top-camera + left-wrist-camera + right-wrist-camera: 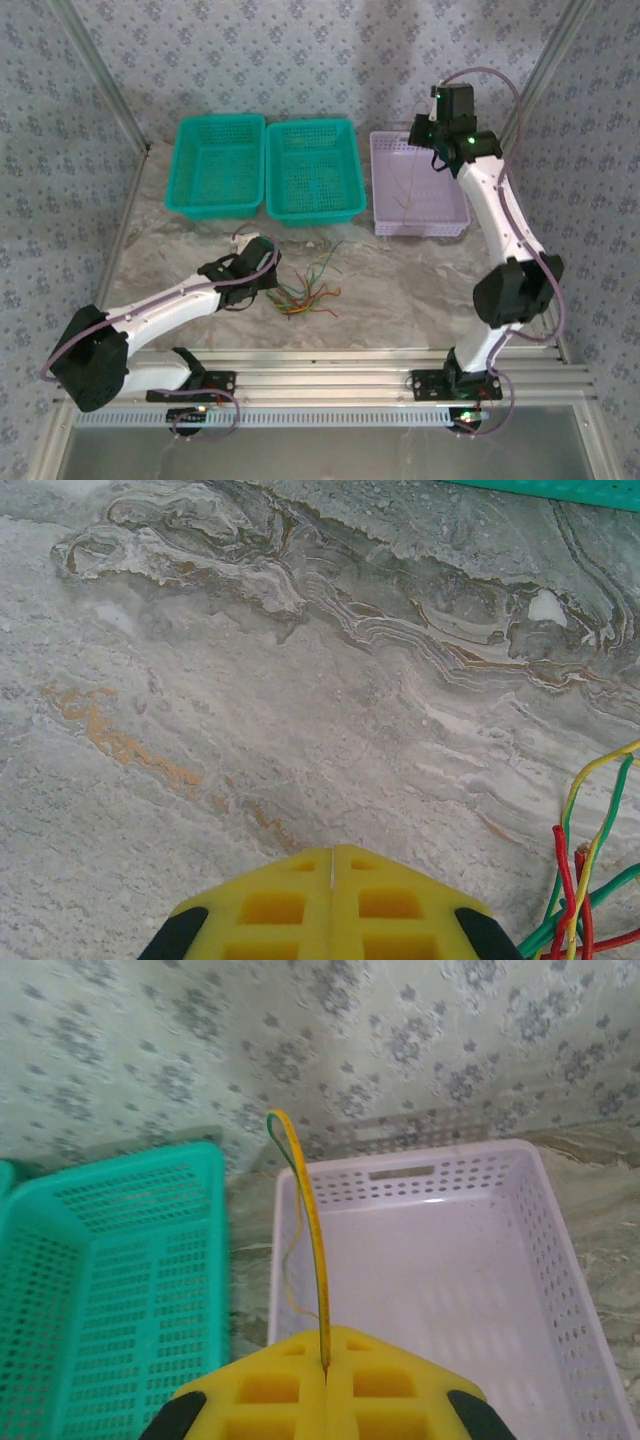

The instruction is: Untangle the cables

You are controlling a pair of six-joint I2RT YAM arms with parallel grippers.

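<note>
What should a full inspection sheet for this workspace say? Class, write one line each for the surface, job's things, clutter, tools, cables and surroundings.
Surface: marble-patterned table.
Job's things: tangled cable bundle, green, yellow and red, lying on the table; one yellow cable pulled away from it.
Clutter: nothing seen.
Tools: left tool shut, nothing between its fingers, low over the table beside the bundle; right tool shut on the yellow cable, above the lilac basket.
Cables: purple-grey arm cables run along both arms.
Surroundings: left green basket and middle green basket beside the lilac one at the far side; patterned walls.
</note>
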